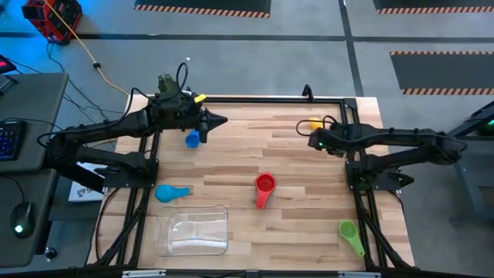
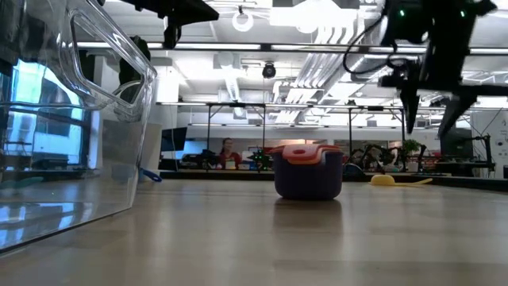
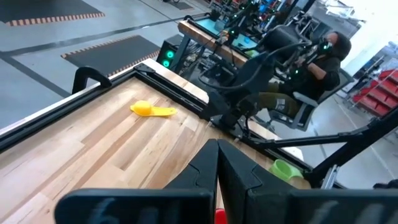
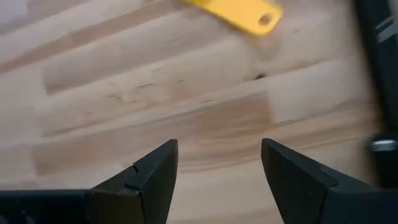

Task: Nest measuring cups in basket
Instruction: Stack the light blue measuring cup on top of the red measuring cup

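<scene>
Five measuring cups lie scattered on the wooden table. A blue one [image 1: 191, 139] sits below my left arm, a light blue one [image 1: 171, 193] near the left edge, and a red one [image 1: 264, 189] stands upright mid-table [image 2: 308, 171]. A green one [image 1: 351, 235] lies near the right front, and a yellow one [image 1: 314, 123] lies by the far edge [image 3: 149, 110]. The clear basket [image 1: 193, 230] rests at the near left [image 2: 71, 119]. My left gripper [image 1: 218, 121] hovers shut above the table [image 3: 217, 165]. My right gripper [image 1: 315, 140] hangs open just on the near side of the yellow cup's handle [image 4: 249, 14], fingers pointing down [image 4: 217, 168].
A white pot with a green plant [image 1: 165, 83] stands at the far left corner behind my left arm. Black frame rails [image 1: 278, 99] run along the table's far edge and sides. Bare wood [image 1: 309, 247] lies between the basket and the green cup.
</scene>
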